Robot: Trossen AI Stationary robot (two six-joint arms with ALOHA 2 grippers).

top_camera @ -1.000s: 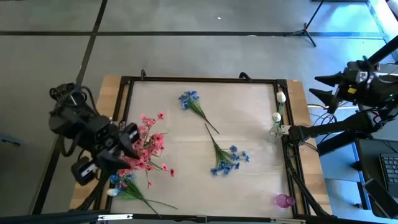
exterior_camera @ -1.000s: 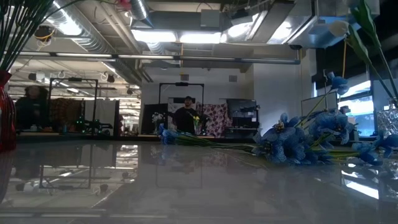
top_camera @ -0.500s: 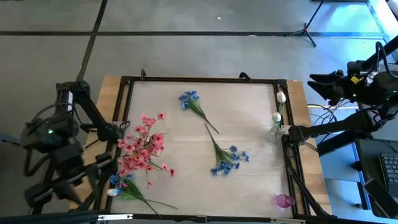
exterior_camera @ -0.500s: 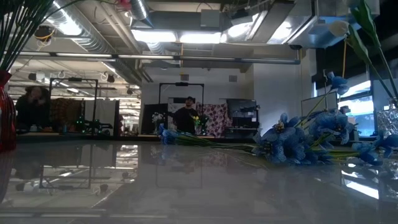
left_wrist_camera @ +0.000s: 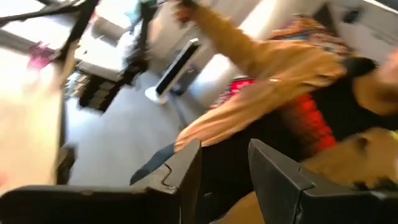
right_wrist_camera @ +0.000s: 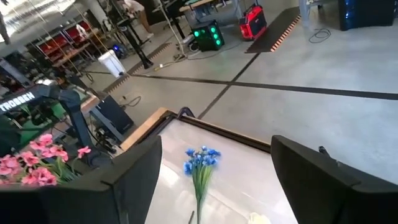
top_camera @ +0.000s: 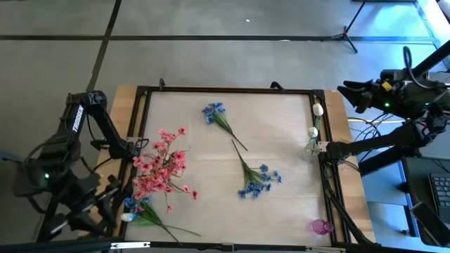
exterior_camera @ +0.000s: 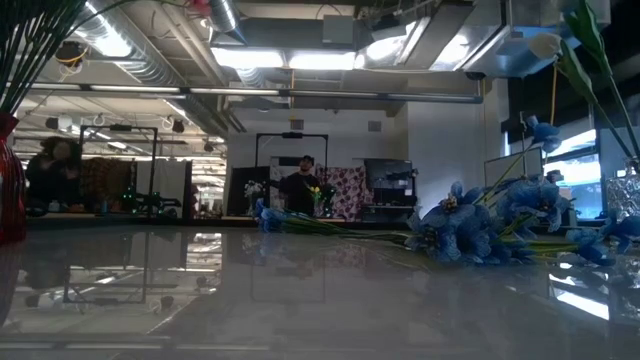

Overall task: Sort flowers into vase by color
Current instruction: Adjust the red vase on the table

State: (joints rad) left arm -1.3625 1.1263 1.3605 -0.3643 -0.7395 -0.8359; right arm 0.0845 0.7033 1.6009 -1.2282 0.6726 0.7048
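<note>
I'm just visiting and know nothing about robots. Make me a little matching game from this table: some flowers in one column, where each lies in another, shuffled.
Things:
1. pink flowers
2. small blue sprig
3. larger blue bunch
4. white buds

Places, seen from above:
A. middle of the table, toward the near side
B. right edge of the table
C. left side of the table
D. far side, left of centre

Pairs: 1-C, 2-D, 3-A, 4-B

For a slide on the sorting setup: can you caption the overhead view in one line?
Pink flowers and two blue sprigs lie on the table; both arms sit off its sides.
</note>
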